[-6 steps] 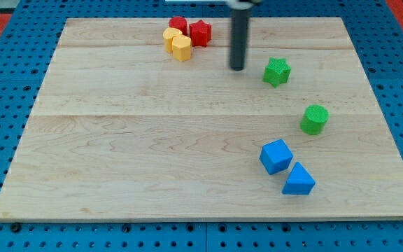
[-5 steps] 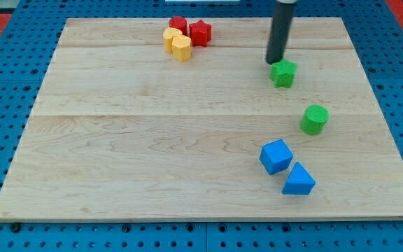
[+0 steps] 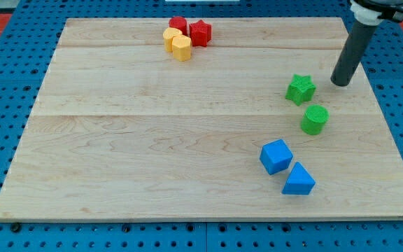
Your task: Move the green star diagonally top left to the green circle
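Eight small blocks sit on a pale wooden board (image 3: 152, 140) that lies on a blue pegboard surface (image 3: 5, 231). No hand or jaws on this arm to report as apart or together — just a straight dark rod coming in from the view's top right corner. My tip (image 3: 339, 84) rests on the board near the view's right edge, touching no block. It is to the right of the green star (image 3: 300, 89) and slightly higher in the view, with a clear gap of bare wood between them.

Green star sits in the right half of the board, around mid-height. Green circle (image 3: 315, 119), a short cylinder, is just below and to the right of the star — near it, a thin gap seems to show, cannot tell for sure.

Further down: blue cube (image 3: 276, 156), then a blue triangle (image 3: 299, 180) just beside it, lower right, looking almost in contact.

Top of the board, left of centre, is a tight cluster: two red blocks (image 3: 178, 25) and (image 3: 200, 32) at the back, two yellow blocks (image 3: 171, 36) and (image 3: 182, 48) in front, all bunched together. Exact shapes are hard to make out, though the right red one looks star-like. This cluster is well apart from the tip and both green pieces.
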Controlling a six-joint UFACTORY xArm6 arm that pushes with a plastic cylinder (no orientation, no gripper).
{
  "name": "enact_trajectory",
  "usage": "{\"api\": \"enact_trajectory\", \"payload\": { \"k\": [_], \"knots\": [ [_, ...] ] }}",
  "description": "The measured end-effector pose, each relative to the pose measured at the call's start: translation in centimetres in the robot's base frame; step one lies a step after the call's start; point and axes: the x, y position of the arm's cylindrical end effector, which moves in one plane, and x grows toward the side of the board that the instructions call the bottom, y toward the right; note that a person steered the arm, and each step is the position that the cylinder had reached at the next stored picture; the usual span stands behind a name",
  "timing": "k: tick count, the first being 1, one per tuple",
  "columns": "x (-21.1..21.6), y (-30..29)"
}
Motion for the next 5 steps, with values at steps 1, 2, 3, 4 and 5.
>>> {"api": "enact_trajectory", "payload": {
  "k": [1,2,3,4,5],
  "knots": [
    [0.3,-5.9],
    [0.4,-14.4],
    [0.7,-13.7],
    [4.2,-9.2],
    [4.7,-15.1]
  ]
}}
